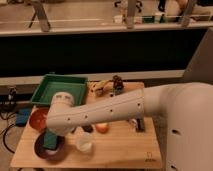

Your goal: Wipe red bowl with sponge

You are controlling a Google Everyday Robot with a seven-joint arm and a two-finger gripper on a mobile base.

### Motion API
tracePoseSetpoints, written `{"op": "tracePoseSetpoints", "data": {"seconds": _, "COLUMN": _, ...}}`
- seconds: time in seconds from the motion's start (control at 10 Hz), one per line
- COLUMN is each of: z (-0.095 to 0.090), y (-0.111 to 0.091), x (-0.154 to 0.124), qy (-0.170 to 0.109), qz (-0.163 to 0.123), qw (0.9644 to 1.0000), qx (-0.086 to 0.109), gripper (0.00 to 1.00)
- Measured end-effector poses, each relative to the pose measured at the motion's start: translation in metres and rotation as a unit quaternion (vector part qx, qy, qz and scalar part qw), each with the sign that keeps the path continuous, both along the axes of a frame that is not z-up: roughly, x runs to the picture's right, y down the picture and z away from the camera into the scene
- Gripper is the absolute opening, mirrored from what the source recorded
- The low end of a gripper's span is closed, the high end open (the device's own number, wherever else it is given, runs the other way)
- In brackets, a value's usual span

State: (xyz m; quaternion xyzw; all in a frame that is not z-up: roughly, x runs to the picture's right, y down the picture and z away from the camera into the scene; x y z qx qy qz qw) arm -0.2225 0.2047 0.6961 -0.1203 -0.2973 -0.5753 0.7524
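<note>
Gripper (55, 131) low at front-left of wooden table (125, 150), over red bowl (47, 153). Sponge (50, 140) upright in bowl. Orange-red bowl (36, 119) just behind; green tray (60, 86) beyond. White cup (85, 145) beside.

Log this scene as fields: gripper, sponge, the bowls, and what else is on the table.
red bowl: front-left on the wooden table
sponge: teal, in the red bowl
gripper: low over the sponge, mostly hidden by the arm
orange-red bowl: behind the red bowl
green tray: back left
white cup: right of the red bowl
</note>
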Motion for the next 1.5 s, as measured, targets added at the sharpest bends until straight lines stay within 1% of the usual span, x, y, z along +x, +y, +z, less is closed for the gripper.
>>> {"op": "tracePoseSetpoints", "data": {"seconds": 0.2, "z": 0.010, "y": -0.006, "x": 0.000, "qy": -0.022, "qz": 0.018, "qw": 0.9996, "qx": -0.005, "gripper": 0.80}}
{"op": "tracePoseSetpoints", "data": {"seconds": 0.3, "z": 0.013, "y": -0.005, "x": -0.002, "qy": -0.040, "qz": 0.023, "qw": 0.9989, "qx": -0.003, "gripper": 0.80}}
{"op": "tracePoseSetpoints", "data": {"seconds": 0.4, "z": 0.016, "y": -0.008, "x": -0.003, "qy": -0.054, "qz": 0.024, "qw": 0.9982, "qx": 0.004, "gripper": 0.80}}
{"op": "tracePoseSetpoints", "data": {"seconds": 0.6, "z": 0.021, "y": -0.011, "x": -0.005, "qy": -0.092, "qz": 0.022, "qw": 0.9954, "qx": 0.019, "gripper": 0.80}}
{"op": "tracePoseSetpoints", "data": {"seconds": 0.7, "z": 0.024, "y": -0.013, "x": -0.007, "qy": -0.112, "qz": 0.020, "qw": 0.9931, "qx": 0.027, "gripper": 0.80}}
{"op": "tracePoseSetpoints", "data": {"seconds": 0.9, "z": 0.029, "y": -0.015, "x": -0.013, "qy": -0.143, "qz": 0.012, "qw": 0.9890, "qx": 0.037, "gripper": 0.80}}
{"op": "tracePoseSetpoints", "data": {"seconds": 1.1, "z": 0.032, "y": -0.015, "x": -0.025, "qy": -0.172, "qz": -0.005, "qw": 0.9841, "qx": 0.044, "gripper": 0.80}}
{"op": "tracePoseSetpoints", "data": {"seconds": 1.2, "z": 0.033, "y": -0.015, "x": -0.028, "qy": -0.183, "qz": -0.012, "qw": 0.9817, "qx": 0.050, "gripper": 0.80}}
{"op": "tracePoseSetpoints", "data": {"seconds": 1.3, "z": 0.035, "y": -0.015, "x": -0.033, "qy": -0.199, "qz": -0.024, "qw": 0.9780, "qx": 0.058, "gripper": 0.80}}
{"op": "tracePoseSetpoints", "data": {"seconds": 1.5, "z": 0.037, "y": -0.014, "x": -0.042, "qy": -0.215, "qz": -0.041, "qw": 0.9737, "qx": 0.064, "gripper": 0.80}}
